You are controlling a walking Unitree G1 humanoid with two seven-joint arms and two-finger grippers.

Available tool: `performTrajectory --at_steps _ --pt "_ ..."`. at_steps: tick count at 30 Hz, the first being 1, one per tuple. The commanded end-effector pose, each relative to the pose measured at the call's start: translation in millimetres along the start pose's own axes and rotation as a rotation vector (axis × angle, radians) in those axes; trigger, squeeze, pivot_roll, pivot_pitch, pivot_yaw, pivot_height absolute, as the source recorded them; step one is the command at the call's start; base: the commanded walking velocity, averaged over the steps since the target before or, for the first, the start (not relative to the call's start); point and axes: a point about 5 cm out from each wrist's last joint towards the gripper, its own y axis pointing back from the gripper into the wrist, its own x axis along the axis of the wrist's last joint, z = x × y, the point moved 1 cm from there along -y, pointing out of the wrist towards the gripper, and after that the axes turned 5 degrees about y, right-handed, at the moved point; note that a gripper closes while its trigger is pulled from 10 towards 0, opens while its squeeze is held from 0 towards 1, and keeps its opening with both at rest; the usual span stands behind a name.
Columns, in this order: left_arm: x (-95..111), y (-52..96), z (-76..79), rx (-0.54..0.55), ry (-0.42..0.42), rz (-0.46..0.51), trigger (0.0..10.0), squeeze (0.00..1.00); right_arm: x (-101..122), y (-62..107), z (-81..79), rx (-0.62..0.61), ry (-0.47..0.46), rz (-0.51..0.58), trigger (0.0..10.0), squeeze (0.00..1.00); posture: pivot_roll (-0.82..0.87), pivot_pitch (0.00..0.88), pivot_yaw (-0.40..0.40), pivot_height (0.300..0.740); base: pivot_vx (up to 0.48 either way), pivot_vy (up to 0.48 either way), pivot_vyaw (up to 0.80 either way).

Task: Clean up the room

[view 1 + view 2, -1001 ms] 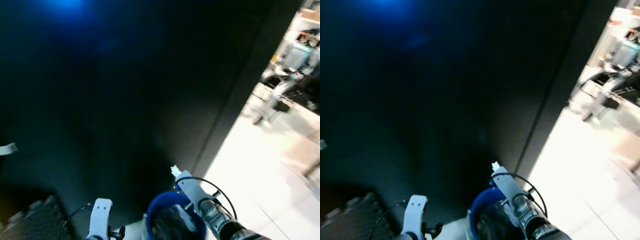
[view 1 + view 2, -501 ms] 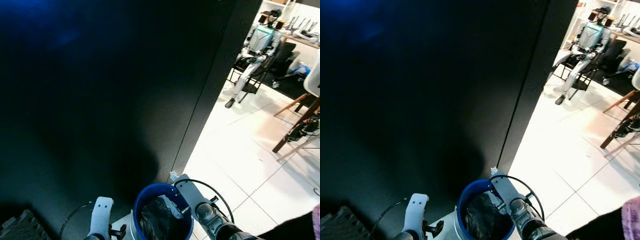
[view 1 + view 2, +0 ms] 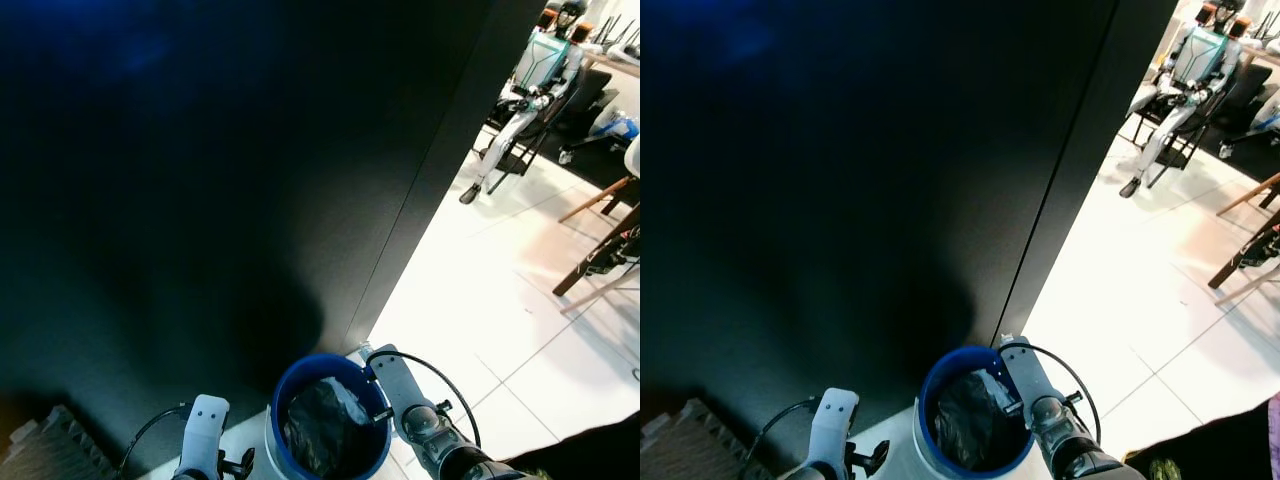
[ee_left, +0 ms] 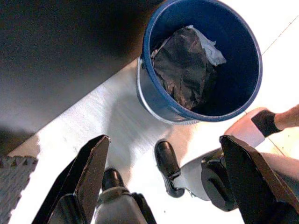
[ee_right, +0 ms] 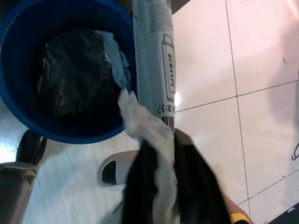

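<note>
A blue bin (image 3: 322,358) stands on the floor right in front of me, with a black bag (image 4: 184,65) and a scrap of white paper (image 4: 208,49) inside. My right gripper (image 5: 161,147) is shut on a grey-white printed tube (image 5: 156,60) and some crumpled white material. The tube (image 3: 390,385) lies along the bin's right rim, its tip just past the far edge. To the bin's left my left gripper (image 4: 163,140) hangs open above the floor, its fingers (image 4: 93,168) spread wide.
A tall black wall (image 3: 200,180) fills the left and middle. White tiled floor (image 3: 480,300) opens to the right, toward a seated humanoid robot (image 3: 530,90) and wooden chair legs (image 3: 600,250). A person's slippered foot (image 4: 247,130) is beside the bin. A grey foam mat (image 3: 45,450) lies at the lower left.
The camera swung and steadied, so the blur has gone and the whole bin has come into view. My right gripper still holds the tube at the bin's rim.
</note>
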Motion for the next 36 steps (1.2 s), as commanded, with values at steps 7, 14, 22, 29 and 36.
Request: performTrajectory --at_steps 7,14,22,29,36 --pt "1.9 8.5 -0.9 -0.023 -0.044 0.082 10.0 0.0 19.2 -1.3 6.6 -0.013 -0.123 0.062 10.0 1.0 0.29 0.225 -0.186 0.74 0.0 0.0 0.0" --pt "1.3 11.4 0.4 -0.015 -0.062 0.107 10.0 0.0 57.6 -0.5 7.2 -0.004 -0.212 0.17 10.0 1.0 0.31 0.219 -0.204 0.74 0.0 0.0 0.0" --pt "0.0 8.9 3.4 -0.008 -0.067 0.087 10.0 0.0 55.2 0.1 -2.5 0.048 -0.224 0.177 10.0 1.0 0.28 0.184 -0.2 0.74 0.0 0.0 0.0" --pt "-18.0 9.4 -6.9 0.064 -0.082 -0.068 10.0 0.0 -28.7 4.3 -8.9 0.047 -0.219 -0.028 10.0 0.0 0.24 0.125 -0.164 0.74 0.0 0.0 0.0" --pt "-35.7 19.9 -22.6 0.121 -0.046 -0.174 10.0 0.0 -82.0 15.3 -8.3 0.026 -0.268 -0.152 10.0 0.0 0.21 0.091 -0.131 0.74 0.0 0.0 0.0"
